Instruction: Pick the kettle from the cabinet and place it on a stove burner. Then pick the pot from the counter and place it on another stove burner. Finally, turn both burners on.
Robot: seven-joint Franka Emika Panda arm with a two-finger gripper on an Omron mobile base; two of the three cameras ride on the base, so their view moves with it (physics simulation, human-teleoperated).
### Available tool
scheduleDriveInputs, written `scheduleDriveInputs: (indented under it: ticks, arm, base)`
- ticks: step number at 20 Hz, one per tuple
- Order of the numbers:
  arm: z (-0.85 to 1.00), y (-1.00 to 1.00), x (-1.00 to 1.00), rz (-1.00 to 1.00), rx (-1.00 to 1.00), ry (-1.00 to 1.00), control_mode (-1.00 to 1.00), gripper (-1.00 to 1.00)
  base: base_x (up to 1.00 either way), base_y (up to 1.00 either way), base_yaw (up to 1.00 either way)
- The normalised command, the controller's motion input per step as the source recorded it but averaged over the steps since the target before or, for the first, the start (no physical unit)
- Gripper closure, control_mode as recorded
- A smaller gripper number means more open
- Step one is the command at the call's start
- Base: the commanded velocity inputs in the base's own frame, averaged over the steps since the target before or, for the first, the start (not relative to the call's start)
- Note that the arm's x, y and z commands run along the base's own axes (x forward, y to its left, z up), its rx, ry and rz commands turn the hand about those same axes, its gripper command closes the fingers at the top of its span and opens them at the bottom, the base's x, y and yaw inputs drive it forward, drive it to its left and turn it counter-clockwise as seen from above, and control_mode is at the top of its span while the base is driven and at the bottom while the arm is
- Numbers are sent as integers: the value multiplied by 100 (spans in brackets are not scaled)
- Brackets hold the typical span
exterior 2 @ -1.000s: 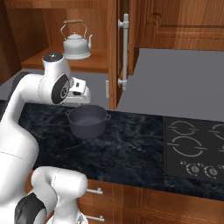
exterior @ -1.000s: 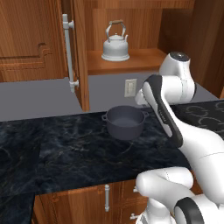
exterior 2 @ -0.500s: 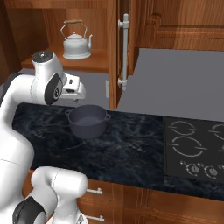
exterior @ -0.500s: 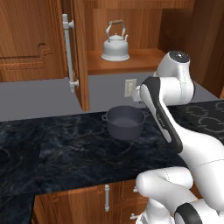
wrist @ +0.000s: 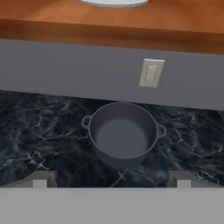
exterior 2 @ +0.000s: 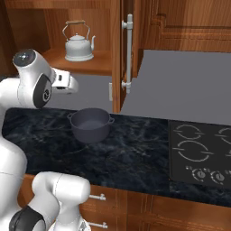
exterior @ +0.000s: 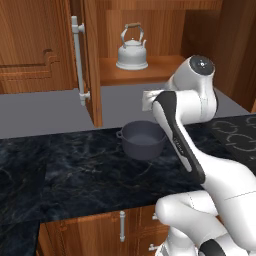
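Since the earlier frames, the arm has swung its upper joint higher and back; kettle, pot and door have kept their places. Gripper (wrist: pixel 111 178) hangs above the counter (exterior: pixel 60 170) with jaws spread wide, holding nothing. Kettle (exterior: pixel 132 52) sits on the open cabinet (exterior: pixel 150 70) shelf, clear space around it. Pot (wrist: pixel 123 139) stands on the counter below the shelf edge. Right base view adds the stove burners (exterior 2: pixel 194 151), well apart from the pot.

You find no legible text, label, brand or number anywhere in these views. The only markings are the white ring outlines on the flat black glass cooktop (exterior 2: pixel 200 151), small marks beside its round knobs (exterior 2: pixel 205 175), and blurred lettering on the black strip of the robot's arm, too small to read.
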Motion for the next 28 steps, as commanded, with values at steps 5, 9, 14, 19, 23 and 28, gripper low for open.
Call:
scheduleDriveInputs:
  ticks: [5,9,14,19,23,28]
  arm:
    - [37,11,0,0,1,-14,-100,-100]
    - [36,6,0,0,1,-13,-100,-100]
    - [35,2,5,0,3,-14,-100,-100]
    - [30,8,2,0,1,-16,-100,-100]
    - [26,8,4,0,2,-16,-100,-100]
    - [31,1,8,0,5,-10,-100,-100]
  base:
    - [0,0,0]
    - [0,0,0]
    - [0,0,0]
    - [0,0,0]
    - [0,0,0]
    - [0,0,0]
